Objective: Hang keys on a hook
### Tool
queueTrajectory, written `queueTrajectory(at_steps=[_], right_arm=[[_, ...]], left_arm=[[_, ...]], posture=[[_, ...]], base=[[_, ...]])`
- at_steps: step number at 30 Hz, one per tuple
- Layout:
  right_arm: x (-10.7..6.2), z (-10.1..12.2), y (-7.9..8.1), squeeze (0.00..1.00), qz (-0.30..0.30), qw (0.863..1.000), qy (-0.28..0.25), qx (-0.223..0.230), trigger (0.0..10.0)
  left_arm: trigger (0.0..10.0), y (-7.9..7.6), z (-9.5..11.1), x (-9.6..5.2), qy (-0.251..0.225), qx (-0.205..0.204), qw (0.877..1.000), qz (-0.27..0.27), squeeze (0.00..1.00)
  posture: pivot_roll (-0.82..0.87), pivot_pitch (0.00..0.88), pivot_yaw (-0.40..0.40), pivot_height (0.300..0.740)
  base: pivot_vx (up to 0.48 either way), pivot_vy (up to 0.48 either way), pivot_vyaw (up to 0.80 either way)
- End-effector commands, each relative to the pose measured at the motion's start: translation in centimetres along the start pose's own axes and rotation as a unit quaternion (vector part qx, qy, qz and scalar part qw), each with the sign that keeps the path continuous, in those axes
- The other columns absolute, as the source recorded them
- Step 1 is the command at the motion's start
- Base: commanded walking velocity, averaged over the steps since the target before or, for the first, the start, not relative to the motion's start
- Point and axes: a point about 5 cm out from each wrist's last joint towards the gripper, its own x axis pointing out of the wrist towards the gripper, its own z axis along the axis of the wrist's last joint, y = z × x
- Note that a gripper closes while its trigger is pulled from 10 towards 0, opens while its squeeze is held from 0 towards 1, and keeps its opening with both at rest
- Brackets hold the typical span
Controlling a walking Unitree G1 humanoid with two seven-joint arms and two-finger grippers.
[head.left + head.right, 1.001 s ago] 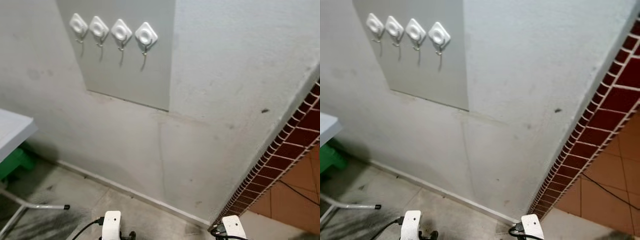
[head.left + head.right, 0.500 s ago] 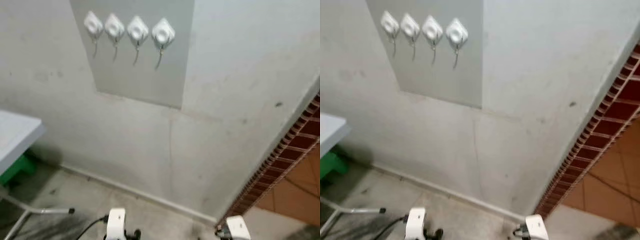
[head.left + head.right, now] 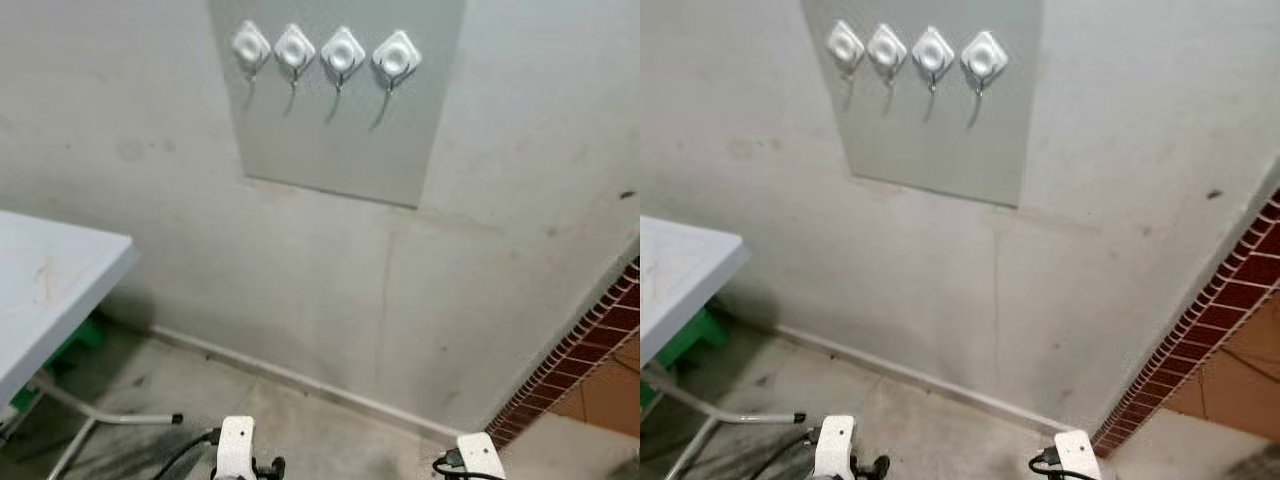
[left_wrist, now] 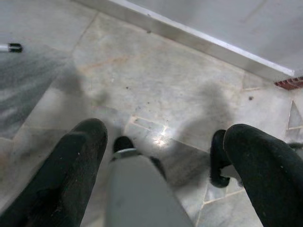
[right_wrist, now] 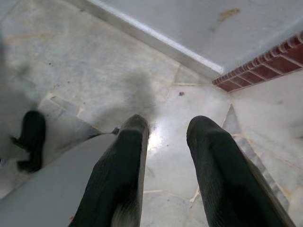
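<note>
Head views: four white diamond-backed hooks point(image 3: 325, 55) sit in a level row high on a grey panel point(image 3: 345, 140) fixed to the pale wall point(image 3: 200, 240) — the row's long axis runs side to side, and each metal hook hangs straight down from its pad, tip curling out from the wall. No keys show in any picture, so I cannot say where they are. Low on my left, the corner of a white counter point(image 3: 50, 290) juts in, with a green thing point(image 3: 685, 340) under it and a metal leg point(image 3: 120, 415) with a dark cap lying along the floor point(image 3: 320, 420). On my right, a dark red brick edge point(image 3: 1230, 290) climbs beside orange tiles. The white tops of both my wrists peek in at the bottom edge. Wrist views give what the head cannot — my fingers. Left gripper point(image 4: 170, 161): fingers spread wide, holding nothing, pointed down at grey marbled floor with the white skirting point(image 4: 189, 35) beyond. Right gripper point(image 5: 165, 156): fingers a narrower gap apart, also holding nothing, above the same floor, the brick edge meeting the skirting ahead.
</note>
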Motion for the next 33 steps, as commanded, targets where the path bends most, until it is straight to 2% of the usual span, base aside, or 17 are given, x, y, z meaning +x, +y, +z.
queueTrajectory(at_steps=[1,12,33], right_arm=[[0.14,0.28,0.59,0.0,0.007,1.0,-0.005,0.001,10.0],[0.14,0.19,0.69,0.0,0.008,1.0,-0.002,-0.007,10.0],[0.19,0.34,0.91,0.0,0.012,1.0,-0.004,-0.018,10.0]], left_arm=[[10.0,0.62,0.05,-0.08,0.001,0.007,1.0,0.009,0.0],[10.0,0.66,-0.05,-0.11,0.0,0.004,1.0,0.01,0.0],[10.0,0.67,-0.09,-0.13,0.0,0.006,1.0,0.01,0.0]], posture=[[-0.11,0.0,0.03,0.74],[-0.11,0.0,0.034,0.74],[-0.11,0.0,0.033,0.74]], base=[[0.0,0.0,0.0],[0.0,0.0,0.04],[0.0,0.0,0.8]])
